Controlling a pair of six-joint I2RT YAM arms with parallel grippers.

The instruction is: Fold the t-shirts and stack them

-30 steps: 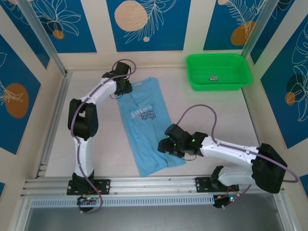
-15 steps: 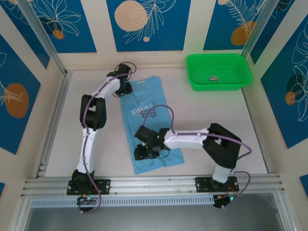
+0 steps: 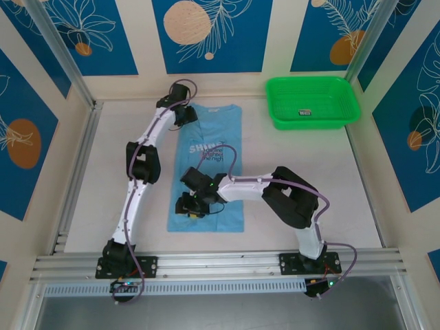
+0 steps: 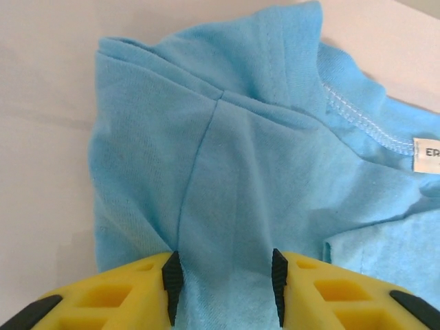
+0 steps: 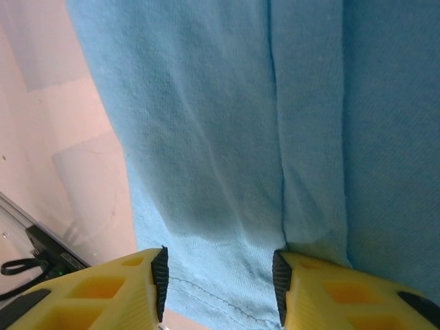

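Obs.: the t-shirt point(image 3: 210, 175) lies flat as a long strip, sides doubled in, lettering point(image 3: 208, 152) up. It runs from the left gripper point(image 3: 185, 115) at the collar end to the right gripper point(image 3: 190, 206) near the hem.

Change over the last second: the shirt lay slanted, with the right gripper off its other long edge. That gripper has now swung across the cloth, and the strip sits square to the table point(image 3: 323, 185) edge. The left gripper has shifted a little at the collar.

Left gripper, wrist view: jaws part-way apart, cloth filling the gap. Creases run out ahead of the fingers. The collar label point(image 4: 426, 152) is ahead and off to the right-finger side. I cannot tell whether the pads are biting.

Right gripper, wrist view: similar gap with cloth between the jaws. A fold edge runs straight ahead from the right finger, the stitched hem point(image 5: 206, 289) crosses between the fingers, and bare table lies off the left-finger side. Grip also not determinable.

Judgement: the lengthwise fold looks done and the shirt aligned. The cross fold, hem toward collar, is likely next.

The green basket point(image 3: 313, 125) stands well apart, beyond and to the side of both grippers.
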